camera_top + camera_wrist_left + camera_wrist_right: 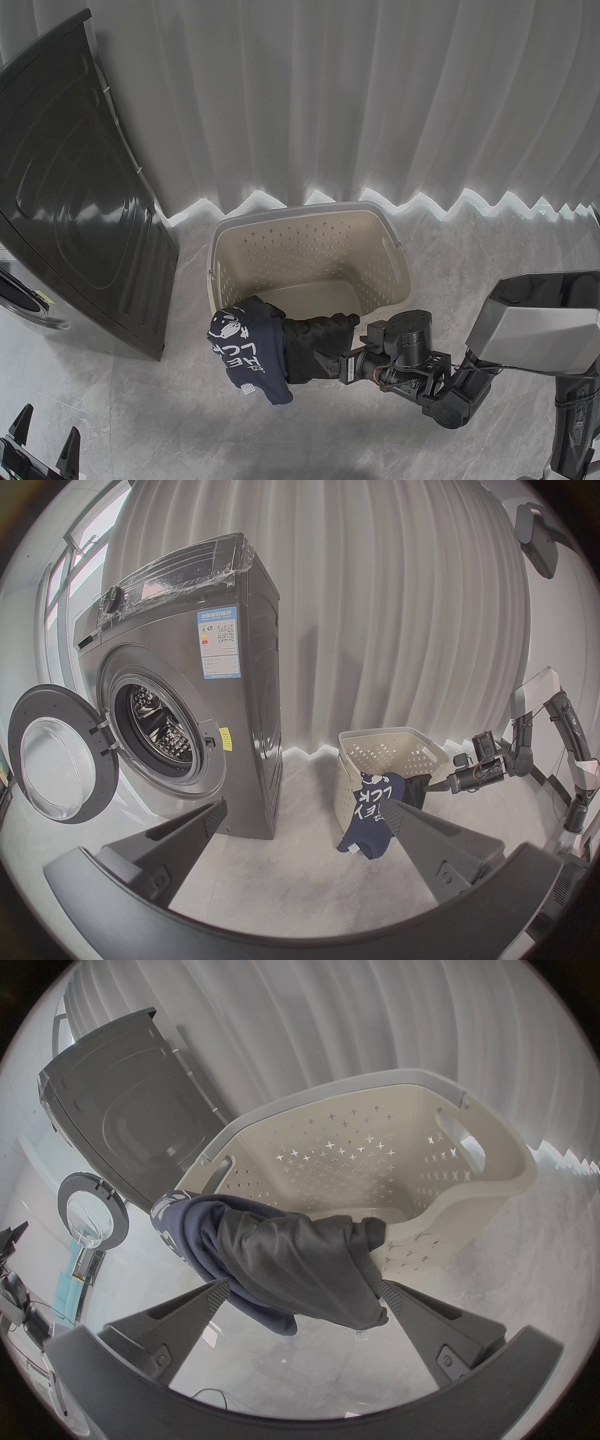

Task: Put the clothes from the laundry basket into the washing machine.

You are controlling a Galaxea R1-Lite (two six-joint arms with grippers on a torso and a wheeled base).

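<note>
A navy shirt with white print [247, 350] and a dark grey garment [315, 344] hang bunched over the near rim of the cream laundry basket [375, 225]. The navy one droops outside toward the floor. My right gripper [322, 361] is at the grey garment, fingers spread wide, with the cloth [294, 1266] lying across the gap between the fingertips [215, 1288]. The rest of the basket shows bare floor [375, 1213]. To the left stands the washing machine [187, 686], its round door [56, 761] swung open and the drum [156, 730] exposed. My left gripper [47, 434] is open and low at the left.
A white curtain [350, 94] hangs close behind the basket. The machine's dark side panel [81, 187] stands just left of the basket. Grey tiled floor [187, 425] lies open between machine, basket and my arms.
</note>
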